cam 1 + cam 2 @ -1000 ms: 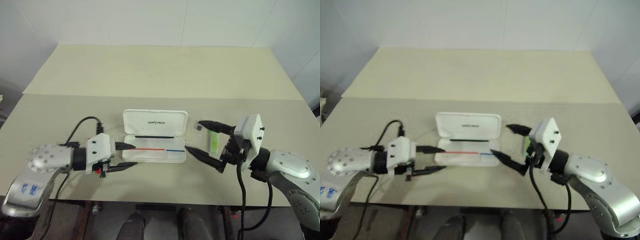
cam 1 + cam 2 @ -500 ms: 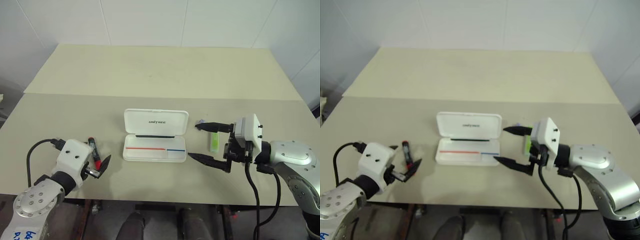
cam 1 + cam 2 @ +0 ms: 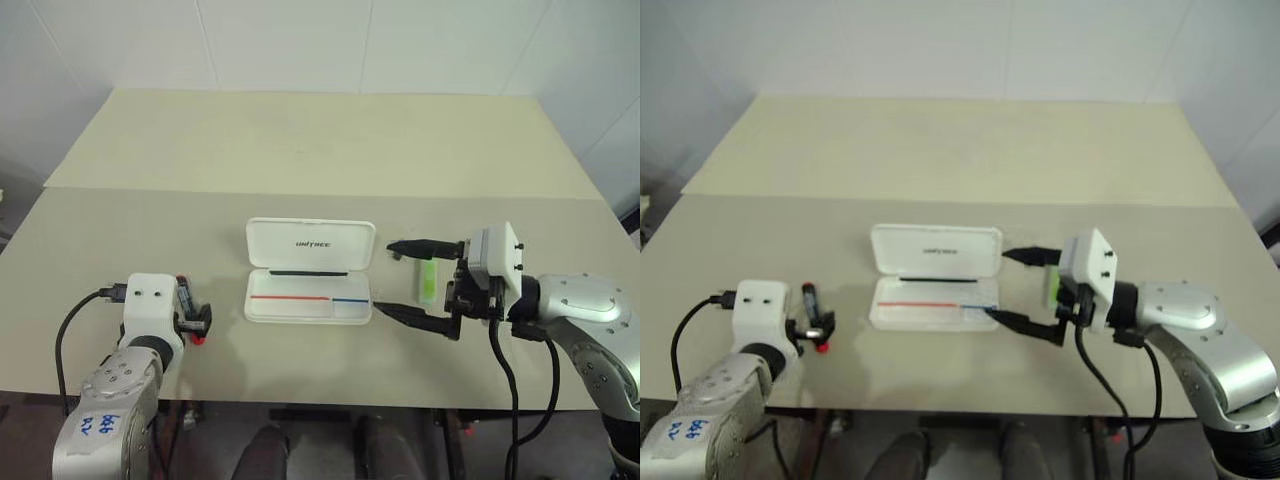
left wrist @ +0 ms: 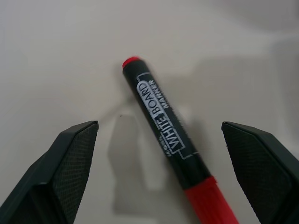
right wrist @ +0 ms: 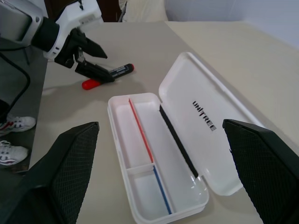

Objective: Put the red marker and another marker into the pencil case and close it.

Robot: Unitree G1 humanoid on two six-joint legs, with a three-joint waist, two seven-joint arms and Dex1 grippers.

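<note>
The pencil case (image 3: 309, 297) lies open at the table's middle, its lid (image 5: 205, 116) folded back and its tray holding only red, blue and black stripes. The red marker (image 4: 163, 140), with a black body and a red cap, lies on the table left of the case. My left gripper (image 3: 192, 318) is open, one finger on each side of the marker without touching it. The other marker (image 3: 428, 283), lime green, lies right of the case. My right gripper (image 3: 392, 280) is open, pointing at the case's right end, and the green marker shows between its fingers near their roots.
The table's front edge (image 3: 330, 400) runs close under both arms. A seam (image 3: 320, 194) joins a second tabletop behind. A black cable (image 3: 75, 320) loops beside my left wrist. A tiny dark object (image 3: 398, 255) sits by the case's right corner.
My left gripper pulled back from the case's left end to the red marker, turned at the wrist and opened wider. My right gripper stayed open and barely shifted.
</note>
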